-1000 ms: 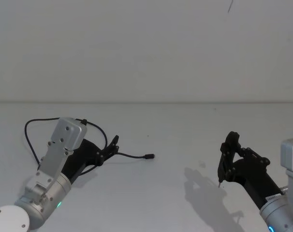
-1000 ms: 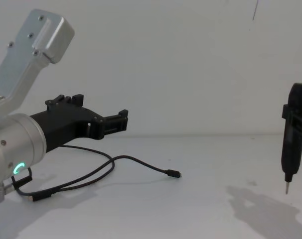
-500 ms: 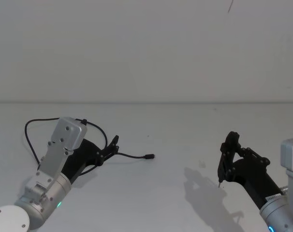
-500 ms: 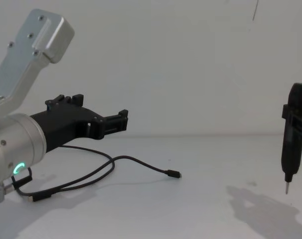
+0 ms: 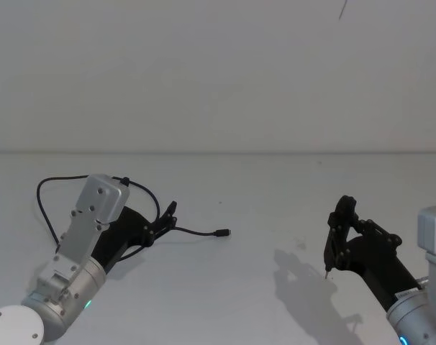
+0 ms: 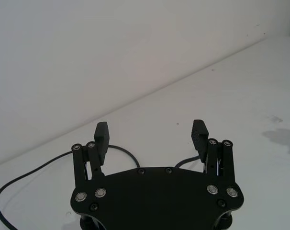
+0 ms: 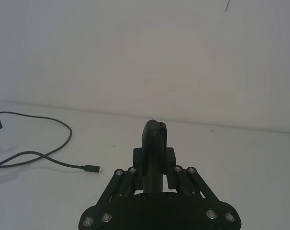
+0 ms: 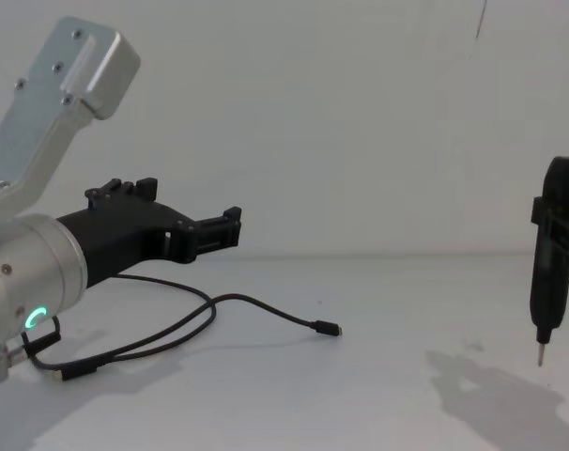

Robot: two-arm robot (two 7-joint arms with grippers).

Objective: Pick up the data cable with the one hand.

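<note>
No readable text, brands or numbers anywhere. Only candidate is a small white sticker (image 5: 407, 293) on the black body behind the right gripper (image 5: 339, 219), near its silver wrist. Print too small to make out.

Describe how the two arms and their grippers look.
Both arms are silver cylinders ending in flat black two-fingered grippers with linkage bars and silver pivot rivets. The left gripper has a green glowing ring on its wrist and a boxy silver-grey housing with small screws above it. The right gripper has a blue ring.
</note>
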